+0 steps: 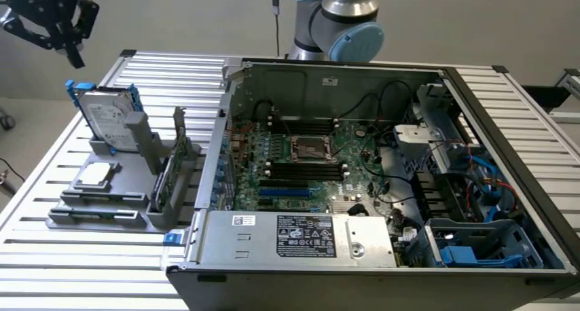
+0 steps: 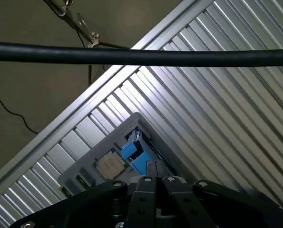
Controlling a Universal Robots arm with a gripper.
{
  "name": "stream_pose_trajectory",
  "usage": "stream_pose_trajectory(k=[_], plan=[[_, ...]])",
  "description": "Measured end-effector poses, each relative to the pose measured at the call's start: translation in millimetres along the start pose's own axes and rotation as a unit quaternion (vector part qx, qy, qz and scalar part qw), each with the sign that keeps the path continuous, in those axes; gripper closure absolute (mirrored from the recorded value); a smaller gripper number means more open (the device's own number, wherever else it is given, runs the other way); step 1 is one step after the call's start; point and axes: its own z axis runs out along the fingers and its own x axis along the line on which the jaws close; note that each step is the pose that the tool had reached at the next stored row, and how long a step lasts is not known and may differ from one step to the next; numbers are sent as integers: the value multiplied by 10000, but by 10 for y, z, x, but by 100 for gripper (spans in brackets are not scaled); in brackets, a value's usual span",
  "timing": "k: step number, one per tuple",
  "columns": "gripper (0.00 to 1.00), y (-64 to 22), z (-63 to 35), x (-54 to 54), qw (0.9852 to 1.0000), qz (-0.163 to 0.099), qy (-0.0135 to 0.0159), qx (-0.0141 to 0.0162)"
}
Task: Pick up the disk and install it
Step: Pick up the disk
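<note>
One pincer (image 1: 70,53), fingers pressed together, gripping nothing. Hangs just above the disk, near the left edge of the slatted metal counter (image 1: 54,257), at the exterior view's left, not touching anything below. Beneath it and a little toward the exterior view's right: the disk (image 1: 107,121), upright on edge in a grey stand (image 1: 102,206), white label facing out, blue frame along its sides, a grey post of the stand just in front. Not yet lifted, not yet installed. On a lower step of the same stand, a small flat square chip (image 1: 97,176), near the disk but not touching it. Just beside the stand, toward the exterior view's right, an open computer case (image 1: 335,77) lying on its side, with the circuit board (image 1: 308,155) exposed and a silver box (image 1: 299,238) with a black-and-white label along the near edge. Behind the case, the arm's base (image 1: 340,19). Wrist view: looks down past the closed pincer (image 2: 155,180) onto the disk (image 2: 134,153), blue frame edge-on, the chip (image 2: 110,165) close beside it, and a black cable (image 2: 141,57) across the scene.
</note>
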Motion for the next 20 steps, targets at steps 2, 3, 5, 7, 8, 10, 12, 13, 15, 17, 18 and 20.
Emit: stream_pose_trajectory(k=[2,3,5,7,8,10,12,13,15,17,18,20], plan=[[89,0,7,0,9998,-188,1,3],[89,0,11,0,9996,-278,2,4],[89,0,18,0,9990,-457,3,7],[89,0,25,0,9979,-643,4,10],[89,0,29,0,9973,-732,4,11],[89,0,36,-1,9958,-911,6,14],[89,0,43,-1,9940,-1093,7,17],[89,0,47,-1,9930,-1182,7,18],[89,0,53,-1,9906,-1366,8,21],[89,0,59,-1,9880,-1544,9,24],[89,0,61,-1,9865,-1635,10,25],[89,0,66,-1,9834,-1812,11,28]])
